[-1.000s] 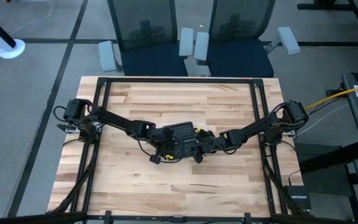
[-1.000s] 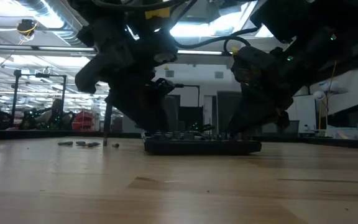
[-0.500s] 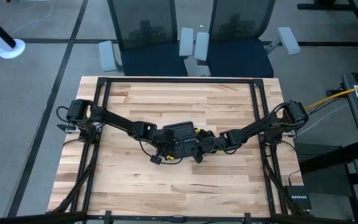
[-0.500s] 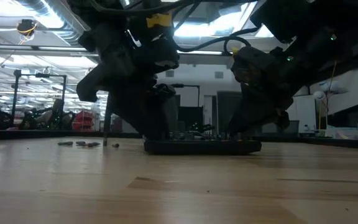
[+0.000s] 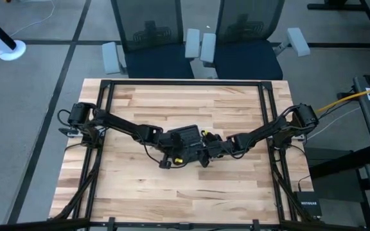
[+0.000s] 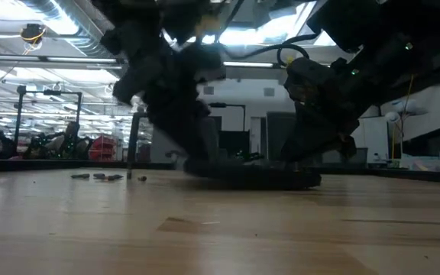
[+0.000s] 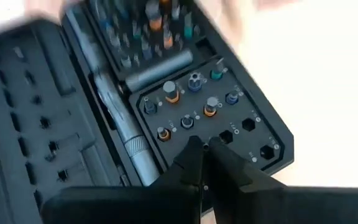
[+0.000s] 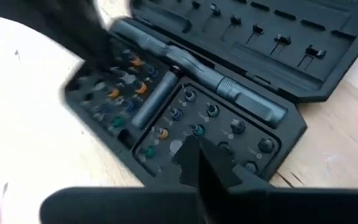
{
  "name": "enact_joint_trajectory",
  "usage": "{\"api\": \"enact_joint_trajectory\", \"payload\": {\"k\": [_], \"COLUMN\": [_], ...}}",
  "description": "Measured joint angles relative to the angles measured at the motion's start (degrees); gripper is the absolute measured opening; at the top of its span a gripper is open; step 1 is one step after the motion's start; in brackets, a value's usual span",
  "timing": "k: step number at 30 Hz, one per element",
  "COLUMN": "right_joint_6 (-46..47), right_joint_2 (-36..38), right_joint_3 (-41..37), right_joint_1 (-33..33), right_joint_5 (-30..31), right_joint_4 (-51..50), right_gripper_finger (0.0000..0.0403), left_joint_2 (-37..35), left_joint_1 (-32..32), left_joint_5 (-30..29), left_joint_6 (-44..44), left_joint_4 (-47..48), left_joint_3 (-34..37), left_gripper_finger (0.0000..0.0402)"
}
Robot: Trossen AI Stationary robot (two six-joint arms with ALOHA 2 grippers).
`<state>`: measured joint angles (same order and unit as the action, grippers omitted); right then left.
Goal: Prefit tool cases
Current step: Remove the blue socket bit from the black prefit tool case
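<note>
Tool case: the black hinged tool case (image 5: pixel 186 137) lies open at the middle of the bench (image 5: pixel 185 189), both halves flat – one half an empty grid of slots (image 7: pixel 23 124), the other filled.
Case contents: a silver-grey driver handle (image 8: pixel 229 90) lies along the hinge side; beside it stand rows of bits with orange, blue and green collars (image 7: pixel 191 99), and a few hexagonal holes (image 7: pixel 248 124) at the corner stand bare.
Left gripper: the left gripper (image 7: pixel 205 148) hangs just over the filled half near those bare holes, its jaws pressed together with nothing seen between them; whether the tips touch the case cannot be told.
Right gripper: the right gripper (image 8: pixel 194 149) sits over the same filled half from the other side, jaws closed tip to tip – nothing visibly held.
Arms: both dark arms reach in from the bench's side edges and meet over the case in the high view.
Loose bits: in the low view a few small dark bits (image 6: pixel 98 176) lie on the wood, well apart from the case.
Surroundings: two office chairs (image 5: pixel 153 38) stand behind the bench, and a black box marked NETGEAR (image 5: pixel 308 205) sits off its right near corner.
</note>
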<state>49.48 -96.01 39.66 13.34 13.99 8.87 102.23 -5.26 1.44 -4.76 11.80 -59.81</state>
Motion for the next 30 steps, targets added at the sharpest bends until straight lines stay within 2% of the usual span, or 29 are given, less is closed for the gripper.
{"api": "enact_joint_trajectory", "payload": {"k": [8,13,20,30], "right_joint_6": [1.52,0.80,0.37,1.98], "right_joint_2": [0.00,-0.13,-0.11,-1.93], "right_joint_3": [0.13,0.02,0.00,0.03], "right_joint_1": [-0.02,0.04,0.04,-1.70], "right_joint_5": [-0.61,-3.09,-3.06,-0.07], "right_joint_4": [-1.45,3.92,12.83,15.02], "right_gripper_finger": [0.0000,0.0000,0.0000,0.0000], "left_joint_2": [-0.73,1.55,2.32,2.32], "left_joint_1": [0.24,0.44,0.95,1.62], "left_joint_5": [-0.49,-0.51,-0.66,-0.71], "left_joint_6": [-3.21,-4.03,-3.58,-2.11], "left_joint_4": [4.03,6.73,4.65,1.96], "left_joint_3": [-2.51,-2.42,-2.49,-2.49], "left_gripper_finger": [0.0001,0.0000,0.0000,0.0000]}}
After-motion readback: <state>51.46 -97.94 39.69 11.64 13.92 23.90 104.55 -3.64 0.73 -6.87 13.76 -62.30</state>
